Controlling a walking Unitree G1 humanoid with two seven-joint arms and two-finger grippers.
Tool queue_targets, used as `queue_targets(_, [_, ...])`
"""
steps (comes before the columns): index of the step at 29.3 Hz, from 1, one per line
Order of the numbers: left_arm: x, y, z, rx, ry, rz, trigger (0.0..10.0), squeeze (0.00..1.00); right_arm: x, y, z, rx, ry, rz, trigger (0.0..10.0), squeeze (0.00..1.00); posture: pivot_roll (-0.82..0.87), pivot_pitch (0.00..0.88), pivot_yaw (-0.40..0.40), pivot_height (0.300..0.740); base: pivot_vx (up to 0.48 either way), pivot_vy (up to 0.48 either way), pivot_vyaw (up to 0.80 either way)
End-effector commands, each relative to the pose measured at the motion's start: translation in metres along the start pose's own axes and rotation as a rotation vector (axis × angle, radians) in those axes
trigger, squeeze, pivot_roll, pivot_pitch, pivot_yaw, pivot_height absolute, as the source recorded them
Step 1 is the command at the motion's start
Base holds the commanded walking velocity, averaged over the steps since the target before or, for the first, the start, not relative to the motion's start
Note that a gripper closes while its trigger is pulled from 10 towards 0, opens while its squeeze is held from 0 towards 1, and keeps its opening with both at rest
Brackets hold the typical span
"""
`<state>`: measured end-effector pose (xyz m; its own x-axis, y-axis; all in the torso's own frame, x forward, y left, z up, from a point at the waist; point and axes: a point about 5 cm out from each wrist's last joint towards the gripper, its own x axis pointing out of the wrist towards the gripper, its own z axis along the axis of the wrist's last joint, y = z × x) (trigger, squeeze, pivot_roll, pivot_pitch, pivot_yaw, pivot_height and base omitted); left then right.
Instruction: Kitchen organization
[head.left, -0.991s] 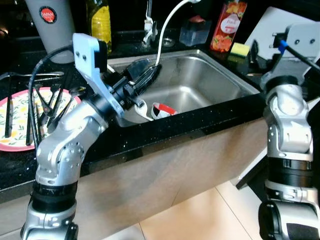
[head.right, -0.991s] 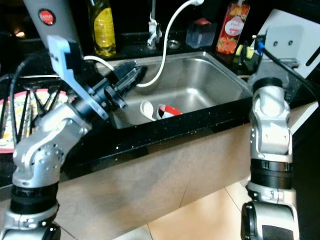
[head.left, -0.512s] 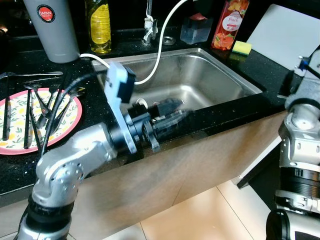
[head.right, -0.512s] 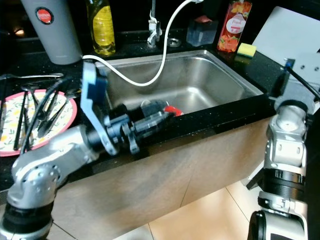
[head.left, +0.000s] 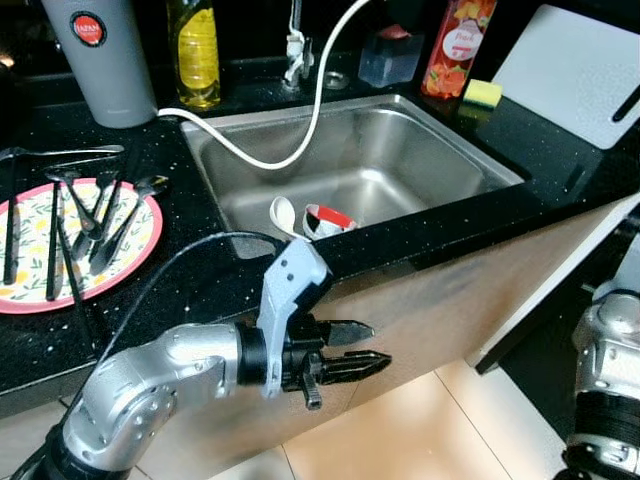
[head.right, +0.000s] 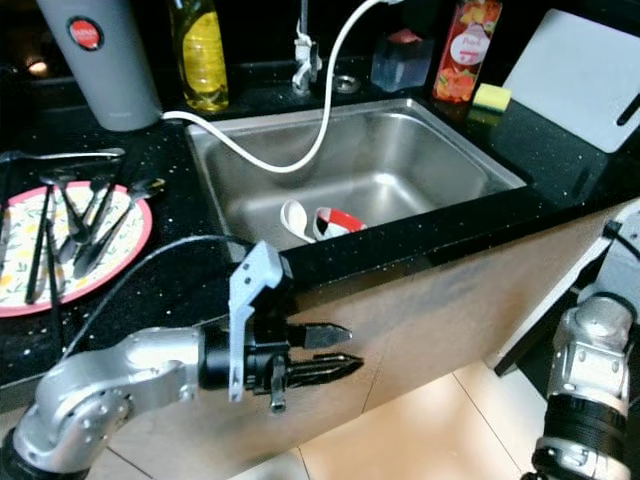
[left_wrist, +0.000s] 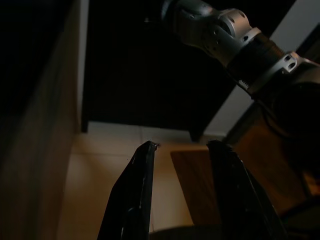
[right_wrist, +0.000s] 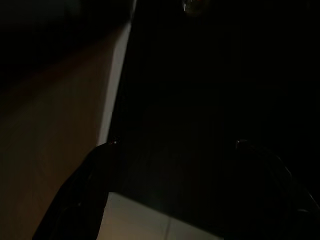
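Red-and-white ceramic cup (head.left: 325, 219) lying at sink's (head.left: 470, 150) 6 o'clock looks fragile, slippery; grip its rim. Left claw (head.left: 352, 350) open, empty; right claw (right_wrist: 170, 200) appears open.

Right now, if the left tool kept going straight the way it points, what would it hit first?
Probably the robot's right arm: the left tool, open, points along the cabinet front toward it. Depth is unclear.

A grey canister (head.left: 98, 55) stands beside a yellow bottle (head.left: 196, 50).
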<state>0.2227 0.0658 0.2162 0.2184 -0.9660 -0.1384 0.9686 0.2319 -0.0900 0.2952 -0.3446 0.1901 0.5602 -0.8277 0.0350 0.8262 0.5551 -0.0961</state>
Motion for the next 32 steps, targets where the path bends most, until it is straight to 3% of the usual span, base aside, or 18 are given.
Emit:
queue_targets(1, [0.001,-0.002,-0.017,-0.023,0.088,-0.013,10.0,0.00,-0.006,0.000,-0.022,-0.052,0.057,0.003,10.0,0.00,-0.11,0.188,-0.034,0.740,0.000,0.000,0.00])
queue_targets(5, [-0.001,0.000,-0.039,-0.031,0.184,0.011,10.0,0.00,-0.015,0.005,-0.046,-0.094,0.106,0.044,10.0,0.00,-0.11,0.185,-0.038,0.740,0.000,0.000,0.00])
queue_targets(7, [-0.001,0.000,-0.039,-0.031,0.184,0.011,10.0,0.00,-0.015,0.005,-0.046,-0.094,0.106,0.044,10.0,0.00,-0.11,0.185,-0.038,0.740,0.000,0.000,0.00])
queue_targets(9, [-0.002,0.003,-0.051,-0.033,0.237,0.045,10.0,0.00,-0.028,0.012,-0.061,-0.114,0.135,0.088,10.0,0.00,-0.11,0.185,-0.041,0.740,0.000,0.000,0.00])
queue_targets(14, [-0.004,0.004,-0.059,-0.015,0.291,0.071,10.0,0.00,-0.041,0.020,-0.070,-0.115,0.152,0.144,10.0,0.00,-0.11,0.187,-0.041,0.740,0.000,0.000,0.00])
queue_targets(17, [-0.004,-0.001,-0.074,-0.005,0.382,0.087,10.0,0.00,-0.069,0.033,-0.087,-0.120,0.201,0.252,10.0,0.00,-0.10,0.188,-0.047,0.740,0.000,0.000,0.00])
queue_targets(25, [-0.004,0.006,-0.088,-0.004,0.449,0.164,10.0,0.00,-0.097,0.038,-0.128,-0.174,0.332,0.354,10.0,0.00,-0.09,0.187,-0.061,0.740,0.000,0.000,0.00])
queue_targets(27, [-0.006,0.011,-0.103,0.022,0.541,0.212,10.0,0.00,-0.111,0.046,-0.147,-0.195,0.394,0.454,10.0,0.00,-0.09,0.185,-0.063,0.740,0.000,0.000,0.00])
queue_targets(29, [-0.006,0.011,-0.103,0.022,0.541,0.212,10.0,0.00,-0.111,0.046,-0.147,-0.195,0.394,0.454,10.0,0.00,-0.09,0.185,-0.063,0.740,0.000,0.000,0.00])
queue_targets(32, [-0.009,0.016,-0.116,0.050,0.616,0.269,10.0,0.00,-0.120,0.056,-0.147,-0.187,0.385,0.532,10.0,0.00,-0.08,0.182,-0.060,0.740,0.000,0.000,0.00])
